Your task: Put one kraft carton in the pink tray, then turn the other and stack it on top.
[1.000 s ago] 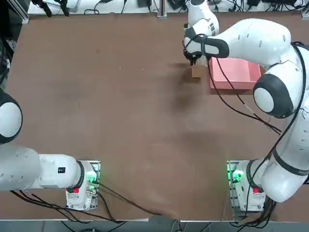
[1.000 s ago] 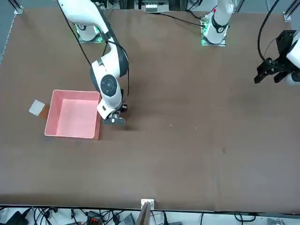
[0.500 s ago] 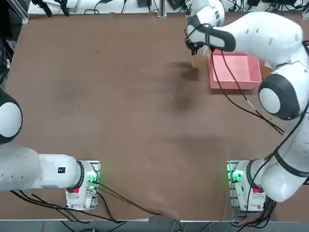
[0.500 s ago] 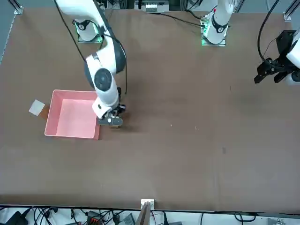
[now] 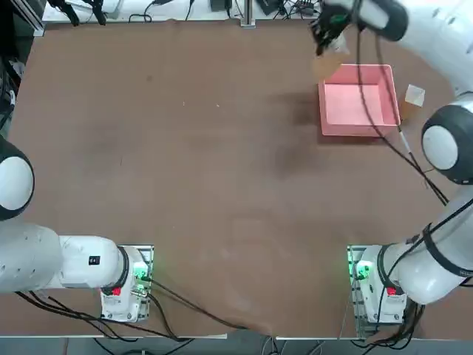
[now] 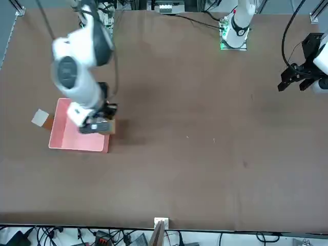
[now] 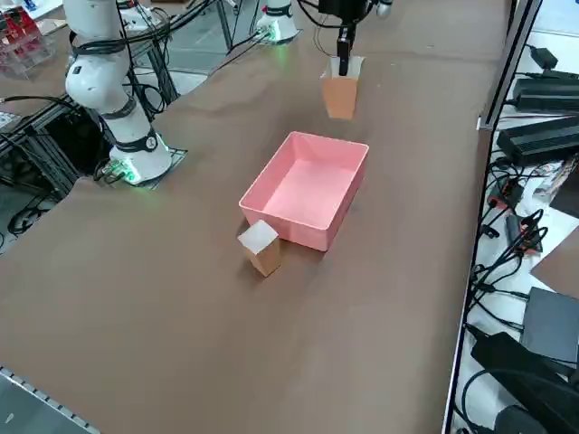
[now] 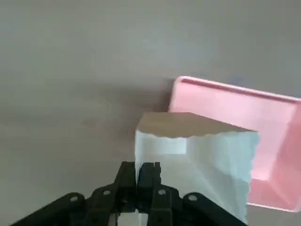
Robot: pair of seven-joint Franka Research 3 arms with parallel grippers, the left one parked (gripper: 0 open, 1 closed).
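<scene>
My right gripper (image 5: 325,41) is shut on the top edge of one kraft carton (image 5: 327,66), which hangs in the air above the table, just off the pink tray's (image 5: 358,100) far left corner. In the right side view the carton (image 7: 340,95) hangs below the gripper (image 7: 342,61), beyond the tray (image 7: 308,190). The wrist view shows the fingers (image 8: 145,172) pinched together on the carton's pale face (image 8: 202,155), with the tray (image 8: 235,108) behind. The other kraft carton (image 5: 414,96) rests on the table against the tray's right side, also seen as carton (image 7: 260,246) and carton (image 6: 41,118). Nothing lies in the tray.
The parked left arm's gripper (image 6: 300,72) hovers at the table's opposite end. Cables (image 5: 384,144) trail from the right arm over the tray's near side. Power bricks and cables (image 7: 543,90) lie on the floor beyond the table's edge.
The right gripper has risen from beside the tray with the carton in it, lifting it off the table and carrying it toward the tray's far corner.
</scene>
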